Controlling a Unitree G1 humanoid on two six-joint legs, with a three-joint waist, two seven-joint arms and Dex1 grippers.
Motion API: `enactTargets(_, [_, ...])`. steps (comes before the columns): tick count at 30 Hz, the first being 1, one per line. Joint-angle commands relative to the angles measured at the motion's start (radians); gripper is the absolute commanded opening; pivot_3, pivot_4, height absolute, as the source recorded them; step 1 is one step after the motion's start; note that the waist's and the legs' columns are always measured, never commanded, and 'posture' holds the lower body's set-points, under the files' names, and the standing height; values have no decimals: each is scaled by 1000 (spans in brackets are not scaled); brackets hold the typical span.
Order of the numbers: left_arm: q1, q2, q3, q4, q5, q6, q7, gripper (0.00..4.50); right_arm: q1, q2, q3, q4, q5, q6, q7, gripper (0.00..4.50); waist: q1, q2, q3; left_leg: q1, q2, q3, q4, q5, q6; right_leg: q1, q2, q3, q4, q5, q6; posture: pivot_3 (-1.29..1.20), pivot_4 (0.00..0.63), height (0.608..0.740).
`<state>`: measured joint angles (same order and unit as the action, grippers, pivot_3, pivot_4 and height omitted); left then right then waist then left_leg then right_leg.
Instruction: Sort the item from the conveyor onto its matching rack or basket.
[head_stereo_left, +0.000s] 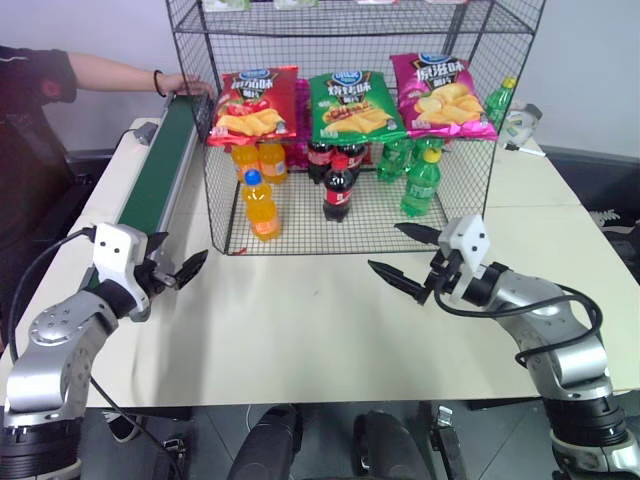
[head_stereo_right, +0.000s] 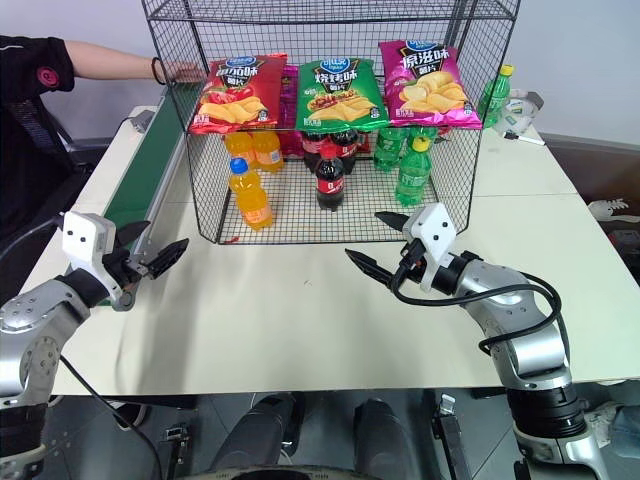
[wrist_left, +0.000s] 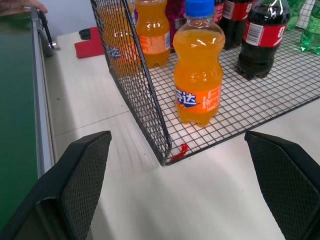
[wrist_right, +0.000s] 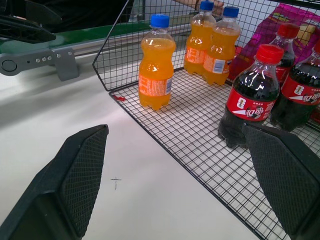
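The left gripper (head_stereo_left: 178, 272) stands wide open and holds nothing, hovering over the white table (head_stereo_left: 300, 330) at about eight o'clock from the rack's front corner, just beside the conveyor (head_stereo_left: 155, 165). The right gripper (head_stereo_left: 405, 258) is likewise spread wide and empty, at about five o'clock from the rack's open front, its fingers pointing toward the wire floor.

The orange soda bottle (head_stereo_left: 261, 206) with its blue cap stands upright on the grid floor of the black wire-mesh rack (head_stereo_left: 350, 225), near the front left corner, at roughly one o'clock from the left gripper. More orange soda bottles (head_stereo_left: 258, 158) stand behind it at twelve o'clock. To its three o'clock is a cola bottle (head_stereo_left: 338, 188) with a red cap, then a green bottle (head_stereo_left: 421, 183) with a yellow cap farther right.

On the shelf above lie three chip bags: a red one (head_stereo_left: 253, 105), a green one (head_stereo_left: 352, 105) and a magenta one (head_stereo_left: 442, 95).

A person's hand (head_stereo_left: 186, 85) rests at the far end of the dark-green belt, at eleven o'clock from the rack.
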<state>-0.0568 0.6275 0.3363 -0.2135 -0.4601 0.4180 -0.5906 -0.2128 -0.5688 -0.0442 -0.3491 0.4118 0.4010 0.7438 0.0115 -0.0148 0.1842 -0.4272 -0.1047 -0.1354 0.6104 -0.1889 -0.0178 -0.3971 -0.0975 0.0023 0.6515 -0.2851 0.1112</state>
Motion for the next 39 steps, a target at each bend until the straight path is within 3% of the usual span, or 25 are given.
enactTargets(1, [2,19,28,-38,6,-21,-4,4476,-6,-7,-18,-20,6,-15,3,4500,0,0,0,0,0,0,0,0,0,0,0,0,0,0,0,0,150,740])
enactTargets(39, [-22,-3,28,-17,14,-35,38,4476,-32,16,7,6,-9,-34,-6,4500,0,0,0,0,0,0,-1,0,0,-1,0,0,-1,0,0,0,150,740])
